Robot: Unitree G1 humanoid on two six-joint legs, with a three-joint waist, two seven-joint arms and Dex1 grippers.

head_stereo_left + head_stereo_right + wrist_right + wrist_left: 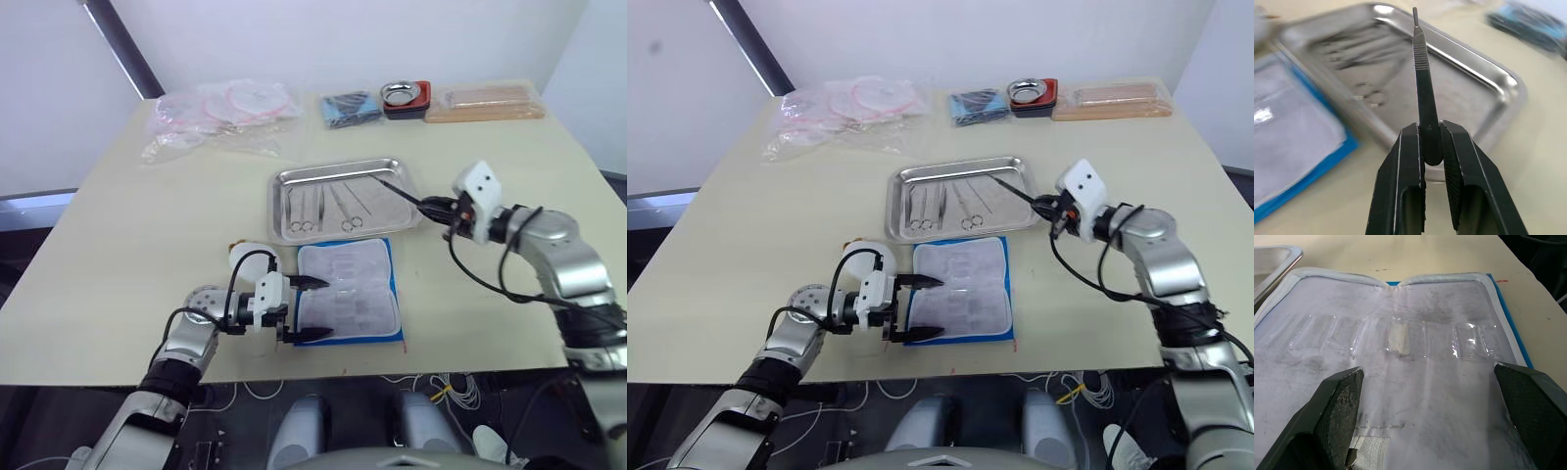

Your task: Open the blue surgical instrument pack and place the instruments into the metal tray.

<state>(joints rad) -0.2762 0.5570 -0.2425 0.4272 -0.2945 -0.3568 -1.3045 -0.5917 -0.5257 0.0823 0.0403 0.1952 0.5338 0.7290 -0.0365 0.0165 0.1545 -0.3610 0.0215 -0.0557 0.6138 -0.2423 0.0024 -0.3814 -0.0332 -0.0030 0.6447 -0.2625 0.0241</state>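
The blue surgical instrument pack (349,295) lies open flat in front of the metal tray (278,208), its grey-white lining (1400,396) up and the clear slots empty of instruments. My left gripper (324,309) is open at the pack's left edge, its fingers (1339,401) spread over the lining. Several instruments (306,210), ring-handled scissors among them, lie in the tray. My right gripper (438,208) is shut on a slim dark straight instrument (1421,78). It hovers at the tray's right rim (1484,73), and the instrument's tip points in over the tray.
Along the table's far edge lie clear plastic bags (220,110), a small dark blue bundle (351,108), a round metal bowl in a red dish (405,95) and a tan flat box (485,101). The table's front edge is just in front of the pack.
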